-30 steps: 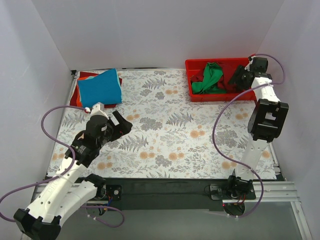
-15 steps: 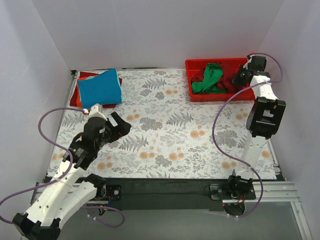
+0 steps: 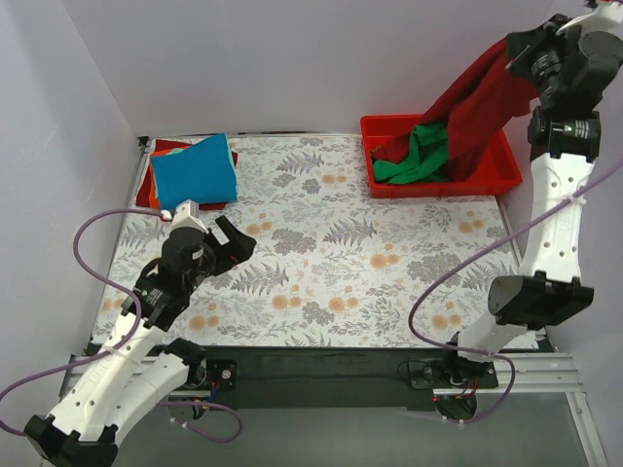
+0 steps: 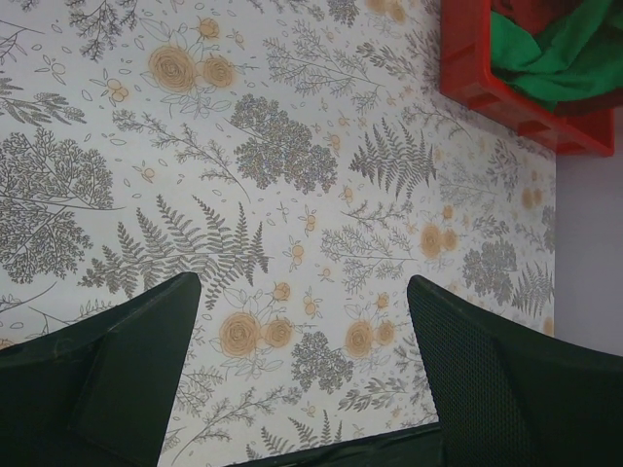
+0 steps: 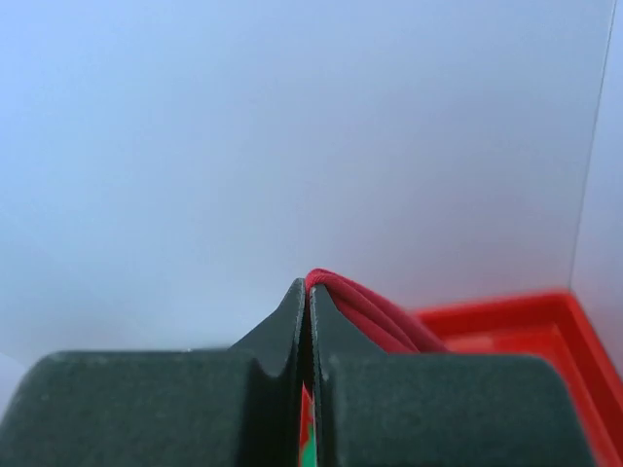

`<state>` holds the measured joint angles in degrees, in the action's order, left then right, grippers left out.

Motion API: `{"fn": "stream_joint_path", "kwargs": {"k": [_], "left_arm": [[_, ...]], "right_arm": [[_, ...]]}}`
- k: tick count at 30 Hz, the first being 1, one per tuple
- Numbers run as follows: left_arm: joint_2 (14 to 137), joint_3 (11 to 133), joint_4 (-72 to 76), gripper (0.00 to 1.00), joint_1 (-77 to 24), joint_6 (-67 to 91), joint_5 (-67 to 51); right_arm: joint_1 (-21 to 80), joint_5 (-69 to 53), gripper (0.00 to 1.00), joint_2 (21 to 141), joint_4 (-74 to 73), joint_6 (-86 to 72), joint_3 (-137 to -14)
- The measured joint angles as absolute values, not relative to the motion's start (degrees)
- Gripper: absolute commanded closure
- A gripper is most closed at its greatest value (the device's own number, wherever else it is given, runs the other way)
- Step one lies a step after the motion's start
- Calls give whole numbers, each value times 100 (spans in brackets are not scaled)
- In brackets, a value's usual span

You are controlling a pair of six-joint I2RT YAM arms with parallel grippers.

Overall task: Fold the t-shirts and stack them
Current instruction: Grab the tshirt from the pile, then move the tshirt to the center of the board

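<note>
My right gripper [image 3: 513, 51] is raised high above the red tray [image 3: 385, 185], shut on the dark red t-shirt [image 3: 475, 107]. The shirt hangs down from the jaws into the tray. In the right wrist view the closed fingertips [image 5: 309, 292] pinch a fold of dark red cloth [image 5: 365, 309]. A green t-shirt [image 3: 417, 156] lies crumpled in the tray. At the far left a folded bright blue t-shirt [image 3: 196, 172] tops a stack, with orange and red cloth [image 3: 161, 148] under it. My left gripper [image 3: 237, 245] hovers open over the table cloth, holding nothing.
The floral table cloth [image 3: 341, 253] covers the table. White walls enclose the back and both sides. In the left wrist view the tray corner [image 4: 467, 78] with green cloth [image 4: 545, 53] sits at the upper right, beyond the open fingers [image 4: 146, 360].
The right arm has shut on the dark red t-shirt in the tray and swung sharply upward, pulling it out so it hangs. The left arm has barely moved.
</note>
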<state>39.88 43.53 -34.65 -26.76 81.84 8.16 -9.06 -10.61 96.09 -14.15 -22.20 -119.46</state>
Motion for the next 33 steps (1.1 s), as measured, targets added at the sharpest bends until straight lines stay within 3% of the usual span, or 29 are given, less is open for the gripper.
{"fn": "stream_joint_path", "kwargs": {"k": [5,16,27,33], "left_arm": [[3828,4285,-3417,13,-2676,8187,812],[3649,4200,-3417,13,-2674,8189,770],[3693,4174,-3315,13,-2674,8184,731],[3804,4182,-3295,13,-2676,8160,836]], "right_arm": [[-773,-1100,99,8720,-607,-2399,-11977],[119,-1750,99,8420,-276,-2554,-12223],[2945,-2222,99,8219,-187,-2797,-11983],[3846,-2206,99,8385,-202,-2860,-11942]]}}
